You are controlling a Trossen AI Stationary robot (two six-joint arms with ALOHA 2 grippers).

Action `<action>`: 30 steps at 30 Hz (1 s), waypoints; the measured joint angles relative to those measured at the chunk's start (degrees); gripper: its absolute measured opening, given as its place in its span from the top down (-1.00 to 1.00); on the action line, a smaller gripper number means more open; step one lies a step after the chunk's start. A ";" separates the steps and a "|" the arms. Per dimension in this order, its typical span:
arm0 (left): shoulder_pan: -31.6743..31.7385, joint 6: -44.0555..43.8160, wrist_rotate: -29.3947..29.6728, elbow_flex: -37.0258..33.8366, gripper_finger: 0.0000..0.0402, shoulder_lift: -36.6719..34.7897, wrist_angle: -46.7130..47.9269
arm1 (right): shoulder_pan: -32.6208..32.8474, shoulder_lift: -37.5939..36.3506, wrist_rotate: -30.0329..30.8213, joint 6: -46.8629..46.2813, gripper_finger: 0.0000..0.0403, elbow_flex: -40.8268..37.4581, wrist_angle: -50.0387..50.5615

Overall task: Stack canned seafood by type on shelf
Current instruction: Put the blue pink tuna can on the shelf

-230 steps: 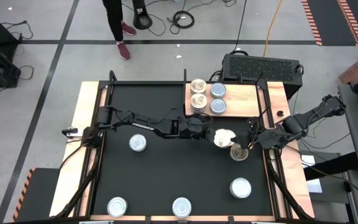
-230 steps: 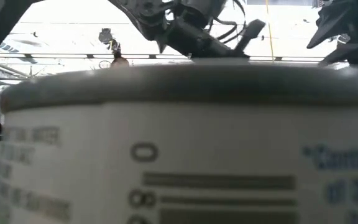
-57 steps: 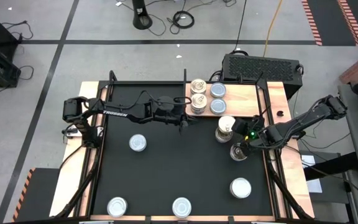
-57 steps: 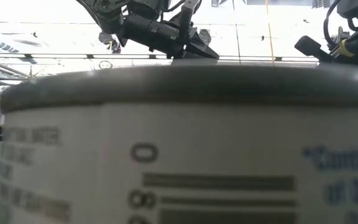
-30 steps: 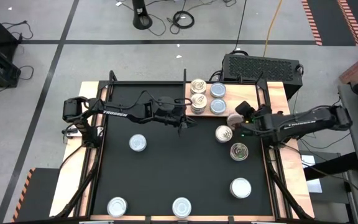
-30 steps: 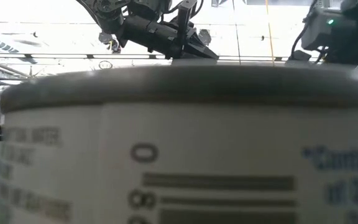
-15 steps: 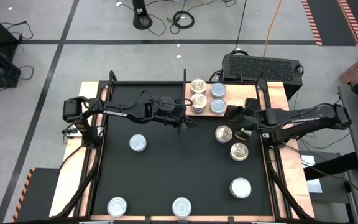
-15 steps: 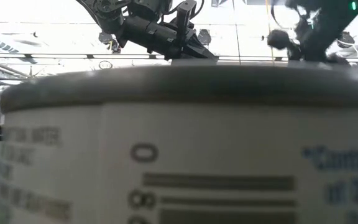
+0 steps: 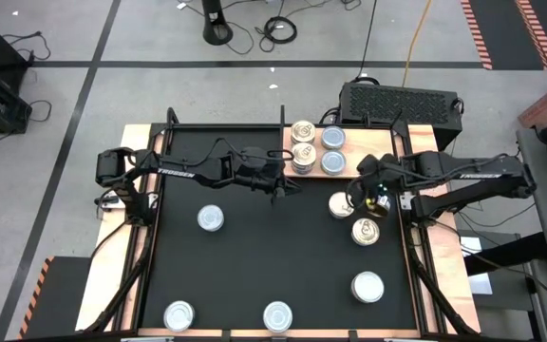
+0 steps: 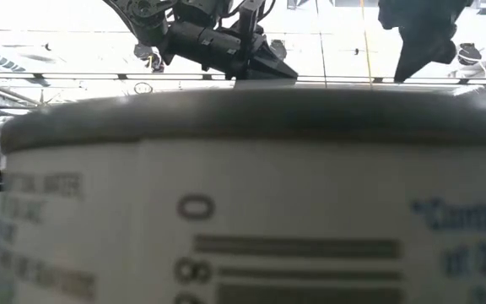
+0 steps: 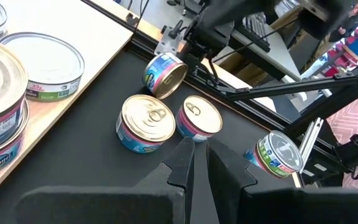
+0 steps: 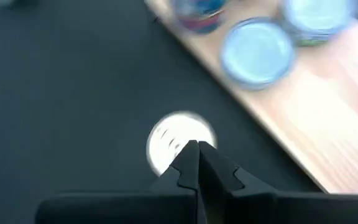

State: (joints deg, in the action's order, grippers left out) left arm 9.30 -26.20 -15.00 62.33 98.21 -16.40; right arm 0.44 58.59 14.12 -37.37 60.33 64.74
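Note:
The shelf (image 9: 368, 152) lies at the mat's far right. On it, gold-topped tins (image 9: 303, 152) are stacked beside two pale-blue ones (image 9: 333, 139). Two gold-topped tins (image 11: 148, 121) (image 11: 199, 118) stand on the mat in front of it. A third (image 11: 165, 71) lies tipped by the right rail. My right gripper (image 9: 359, 195) hangs shut above the tin (image 12: 180, 143) nearest the shelf, holding nothing. My left gripper (image 11: 199, 152) hovers to their left (image 9: 281, 193), its fingers together but for a slit, nothing between them.
Silver-topped tins stand on the mat at the left (image 9: 211, 219), the near right (image 9: 367, 286) and along the near edge (image 9: 277, 316) (image 9: 178, 315). One tin (image 10: 243, 211) fills the low view. A black ventilated box (image 9: 399, 101) stands behind the shelf.
My right gripper has risen from beside the shelf's near edge and rolled about its own line, and now points steeply down over the gold-topped tins. It has closed.

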 joint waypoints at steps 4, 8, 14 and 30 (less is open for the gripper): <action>0.00 -0.33 0.01 0.00 0.78 0.00 -0.09 | -2.57 4.20 -7.30 6.36 1.00 2.14 5.55; 0.00 -0.49 0.02 0.00 0.78 0.00 -0.26 | -5.43 10.62 -8.12 15.44 0.91 5.37 13.89; 0.00 -3.41 0.04 0.00 0.78 0.00 -1.23 | -13.79 21.13 -10.18 22.95 0.48 9.57 24.34; -0.07 -6.47 -0.13 0.00 0.78 0.00 -1.18 | -23.75 28.20 -14.21 38.16 -0.91 5.94 24.99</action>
State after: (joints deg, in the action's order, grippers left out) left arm 9.23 -32.67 -15.13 62.33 98.21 -17.58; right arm -23.31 86.78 -0.09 0.79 66.27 89.72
